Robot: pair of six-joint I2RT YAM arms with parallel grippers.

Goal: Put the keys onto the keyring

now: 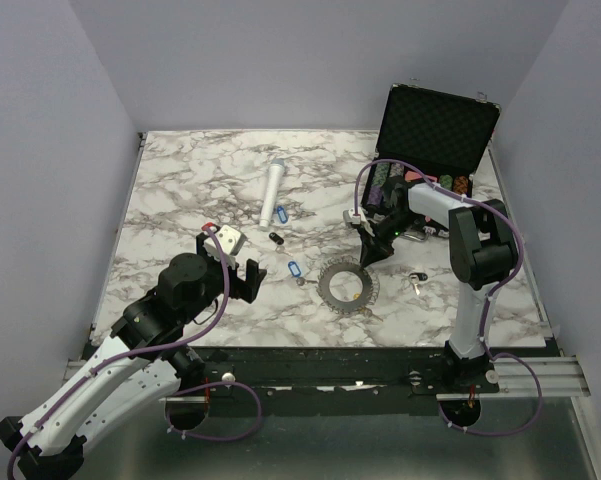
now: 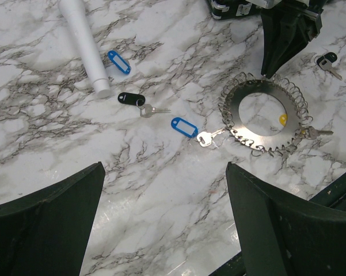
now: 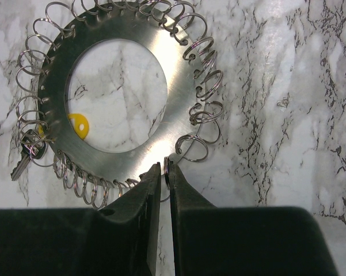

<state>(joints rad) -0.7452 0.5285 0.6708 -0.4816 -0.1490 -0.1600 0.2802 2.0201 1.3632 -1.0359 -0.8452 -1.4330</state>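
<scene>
Keyring first: it lies flat on the tabletop, toward the near edge and a little right of the middle, its rim hung with small wire loops. 1 key already hangs from the rim, and its yellow tag shows through the centre hole.

Your right gripper stands tips-down at the ring's far-right rim. Its jaws are nearly together, with only a thin slit between them. 1 loop stands in that slit, but you cannot tell whether it is pinched or merely loose there. Your left gripper hovers left of the ring, spread wide and holding nothing.

As I judge it, the next move turns on the nearest loose key. That is the blue-tagged key, just beside the ring's left rim, between the ring and the left gripper, so your left arm is the nearer one. Its long axis runs roughly along the near edge, tag away from the ring and blade toward it (a handy lie).

A black-tagged key and another blue tag lie farther toward the middle, by the white cylinder. 1 more black-tagged key lies right of the ring.

You can read no writing on any tag; the labels look blank.
</scene>
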